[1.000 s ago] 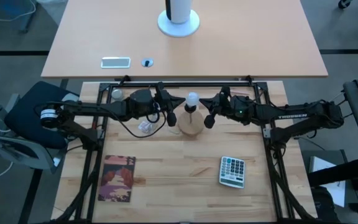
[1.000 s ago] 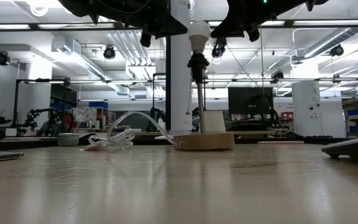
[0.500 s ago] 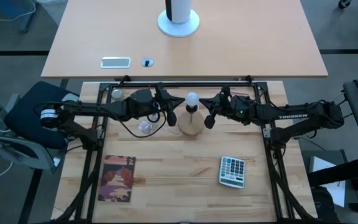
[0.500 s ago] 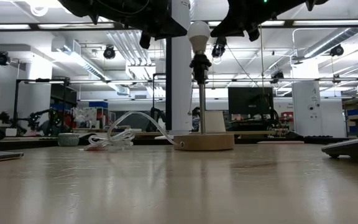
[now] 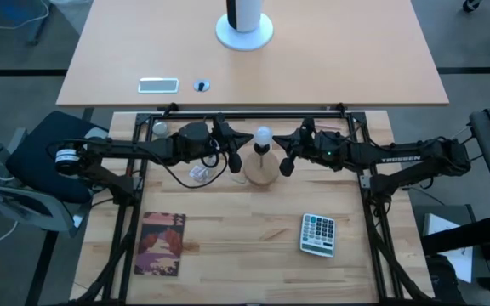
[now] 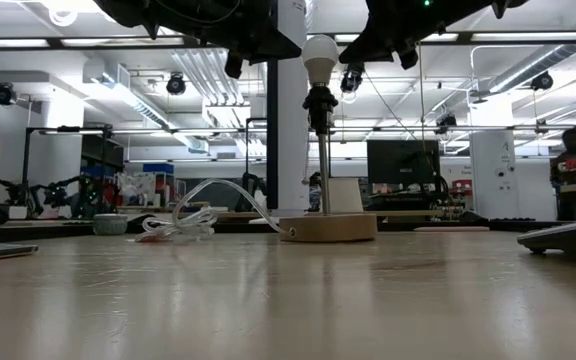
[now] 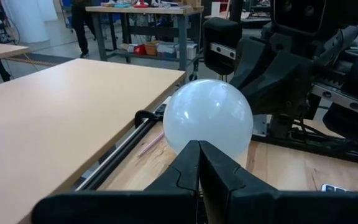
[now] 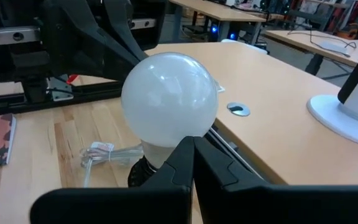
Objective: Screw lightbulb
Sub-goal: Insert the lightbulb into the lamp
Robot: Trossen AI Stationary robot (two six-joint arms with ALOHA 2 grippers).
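— What has changed at the lamp?

— Almost nothing: the lightbulb (image 5: 264,134) sits in its socket as before, left gripper (image 5: 234,158) and right gripper (image 5: 286,164) both pinched shut, empty, flanking it. Only a person (image 6: 573,160) appeared behind — the screwing looks done.

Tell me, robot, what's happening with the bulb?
Left claw shut, right claw shut, flanking the lamp, holding nothing. Frosted-white round lightbulb sits atop the wooden-based lamp stand. Nothing blocking.
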